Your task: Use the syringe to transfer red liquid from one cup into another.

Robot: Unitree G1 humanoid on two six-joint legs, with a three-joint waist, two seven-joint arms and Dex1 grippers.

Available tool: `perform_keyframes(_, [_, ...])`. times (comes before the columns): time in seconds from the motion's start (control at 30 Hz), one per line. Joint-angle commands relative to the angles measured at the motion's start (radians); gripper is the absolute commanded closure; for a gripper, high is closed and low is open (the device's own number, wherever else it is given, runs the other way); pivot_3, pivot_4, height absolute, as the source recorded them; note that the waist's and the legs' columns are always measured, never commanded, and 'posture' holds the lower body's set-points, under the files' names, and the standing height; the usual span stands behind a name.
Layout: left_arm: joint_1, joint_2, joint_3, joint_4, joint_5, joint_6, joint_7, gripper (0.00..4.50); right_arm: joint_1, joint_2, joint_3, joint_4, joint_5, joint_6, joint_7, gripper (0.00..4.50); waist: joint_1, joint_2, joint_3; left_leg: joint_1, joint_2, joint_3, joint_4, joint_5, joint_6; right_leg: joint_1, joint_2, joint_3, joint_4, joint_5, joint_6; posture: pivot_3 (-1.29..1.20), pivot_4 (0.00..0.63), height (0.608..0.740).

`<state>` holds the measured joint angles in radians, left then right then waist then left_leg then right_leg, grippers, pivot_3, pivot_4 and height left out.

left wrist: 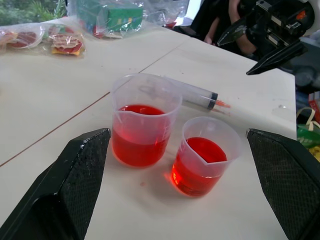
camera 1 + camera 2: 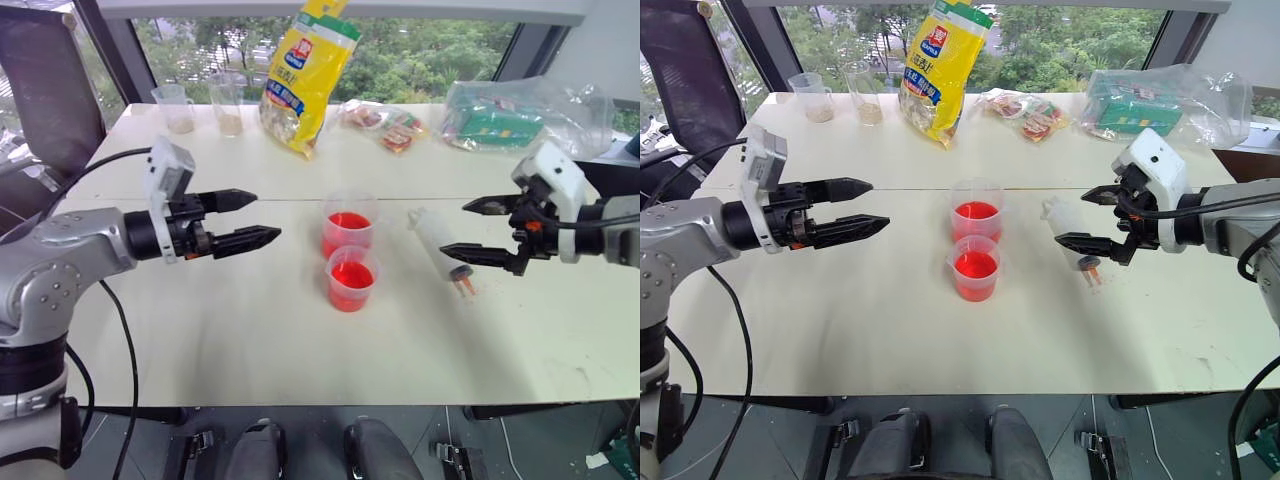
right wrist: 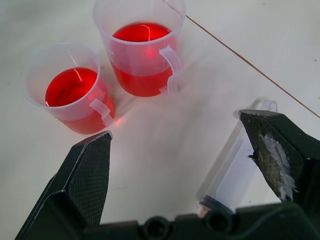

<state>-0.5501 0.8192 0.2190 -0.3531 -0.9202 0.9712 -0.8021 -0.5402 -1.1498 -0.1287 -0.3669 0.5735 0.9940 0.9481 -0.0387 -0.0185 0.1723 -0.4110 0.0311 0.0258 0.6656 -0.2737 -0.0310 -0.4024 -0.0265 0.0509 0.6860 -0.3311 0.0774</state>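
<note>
At the left of the left eye view the left gripper (image 2: 243, 222) hangs above the table (image 2: 200, 340) with its two black fingers spread wide and nothing between them, pointing toward the middle of the frame; to its right, at centre, stand two clear plastic cups, touching or nearly so: the larger cup (image 2: 349, 224) sits higher in the frame and holds red liquid (image 2: 348, 222) to roughly half of its height, while the smaller cup (image 2: 351, 279) just below it is filled with red to about half (both have small handles, seen in the right wrist view); either would tip easily if knocked, being light and open-topped. Right of the cups, near but apart from them, the syringe (image 2: 437, 240) lies flat on the table at a slant, plunger end toward the upper left and the orange-red tip (image 2: 464, 287) toward the lower right; its barrel looks empty, so I judge it light, rigid and smooth enough to roll or slip, best taken across the middle of the thick barrel rather than at the tip or plunger. At the right of the frame the right gripper (image 2: 477, 230) hovers well above the table, jaws wide apart and holding nothing.
</note>
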Motion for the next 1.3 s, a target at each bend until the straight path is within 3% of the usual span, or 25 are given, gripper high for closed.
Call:
perform_keyframes(0.03, [-0.021, 0.005, 0.017, -0.003, -0.005, -0.017, 0.001, 0.00, -0.005, -0.003, -0.028, -0.015, 0.008, -0.011, -0.004, 0.04, 0.000, 0.000, 0.000, 0.000, 0.000, 0.000, 0.000, 0.000, 0.000, 0.000, 0.000, 0.000, 0.000, 0.000, 0.000, 0.00, 0.150, 0.740])
perform_keyframes(0.57, [-0.035, -0.002, 0.025, 0.010, -0.031, -0.015, 0.009, 0.00, -0.037, -0.011, 0.030, 0.021, -0.024, 0.019, -0.024, 0.04, -0.001, 0.000, 0.000, 0.000, 0.000, 0.000, 0.000, 0.000, 0.000, 0.000, 0.000, 0.000, 0.000, 0.000, 0.000, 0.00, 0.150, 0.740])
perform_keyframes(0.77, [-0.043, -0.017, 0.007, 0.017, -0.017, -0.031, 0.013, 0.00, -0.171, 0.001, 0.203, 0.115, -0.111, 0.090, -0.053, 0.04, -0.003, 0.000, 0.000, 0.001, 0.000, 0.000, 0.001, 0.000, 0.000, 0.000, 0.000, 0.000, 0.001, 0.000, 0.000, 0.00, 0.150, 0.740])
perform_keyframes(1.07, [-0.052, -0.056, -0.025, 0.023, 0.001, -0.051, 0.017, 0.00, -0.439, 0.193, 0.423, 0.487, -0.275, 0.221, -0.140, 0.04, -0.004, 0.000, 0.000, 0.001, 0.000, 0.001, 0.001, 0.000, 0.000, -0.001, 0.000, 0.001, 0.002, 0.000, 0.000, 0.00, 0.150, 0.740])
perform_keyframes(1.3, [-0.053, -0.074, -0.025, 0.016, 0.004, -0.059, 0.028, 0.00, -0.554, 0.332, 0.518, 0.801, -0.402, 0.144, -0.160, 0.04, -0.002, 0.000, 0.000, 0.000, 0.000, 0.001, 0.001, 0.000, 0.000, -0.002, 0.000, 0.001, 0.002, 0.000, 0.000, 0.00, 0.150, 0.740])
